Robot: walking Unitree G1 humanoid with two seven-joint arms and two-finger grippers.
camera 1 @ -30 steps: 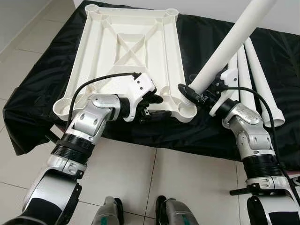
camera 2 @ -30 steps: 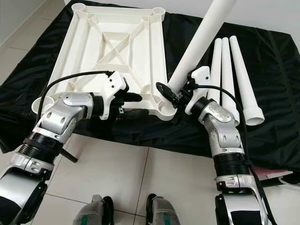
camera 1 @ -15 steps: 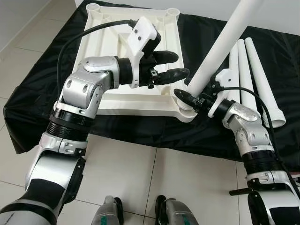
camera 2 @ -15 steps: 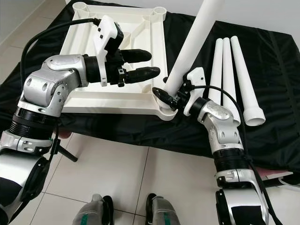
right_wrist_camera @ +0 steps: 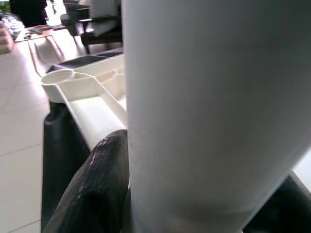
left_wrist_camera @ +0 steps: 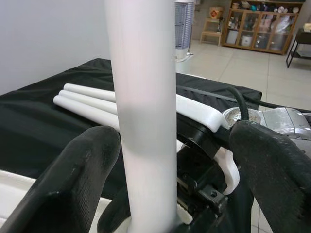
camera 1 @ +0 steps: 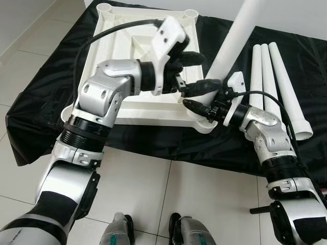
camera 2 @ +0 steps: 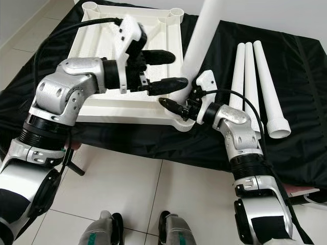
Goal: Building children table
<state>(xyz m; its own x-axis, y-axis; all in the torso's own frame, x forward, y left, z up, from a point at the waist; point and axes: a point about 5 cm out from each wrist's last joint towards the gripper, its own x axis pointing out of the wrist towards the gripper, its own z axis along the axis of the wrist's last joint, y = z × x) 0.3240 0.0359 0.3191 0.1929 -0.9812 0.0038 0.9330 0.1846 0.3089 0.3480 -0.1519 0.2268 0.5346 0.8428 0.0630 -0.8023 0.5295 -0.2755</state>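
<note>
Upturned white tabletop [camera 1: 127, 61] on black cloth [camera 1: 41, 97], white leg [camera 2: 202, 38] standing at its near right corner socket.

Gripped low on the leg: right gripper [camera 1: 203, 106], black fingers [right_wrist_camera: 92, 194] clamped against the tube just above the socket. Beside it, left gripper [left_wrist_camera: 170, 160], fingers [left_wrist_camera: 80, 179] spread wide to either side of the same leg, not closed on it. Farther right on the cloth, three spare legs [camera 1: 271, 81] lying side by side.

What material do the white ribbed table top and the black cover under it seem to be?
The white ribbed table top looks like moulded plastic with a matte to satin finish: thin ribs, round corner sockets. The black cover looks like thin, slightly glossy fabric or plastic sheet: it wrinkles and shines.
</note>
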